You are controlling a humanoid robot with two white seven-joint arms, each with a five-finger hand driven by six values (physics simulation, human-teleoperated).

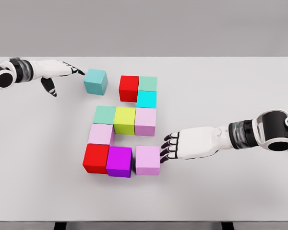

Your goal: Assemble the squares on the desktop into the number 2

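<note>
Left hand (62,72) open beside loose teal cube (96,81); right hand (175,146) open, touching pink cube (148,160)

A single head view looks steeply down from near the counter's (240,96) front edge (far edge near the top), close enough to cover its whole depth.

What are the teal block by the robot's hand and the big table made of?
Teal block: looks like smooth matte plastic or painted wood, evenly coloured with crisp edges. Table: a plain white, smooth, matte top. Since it's a simulator render, the real materials stay unclear.
</note>
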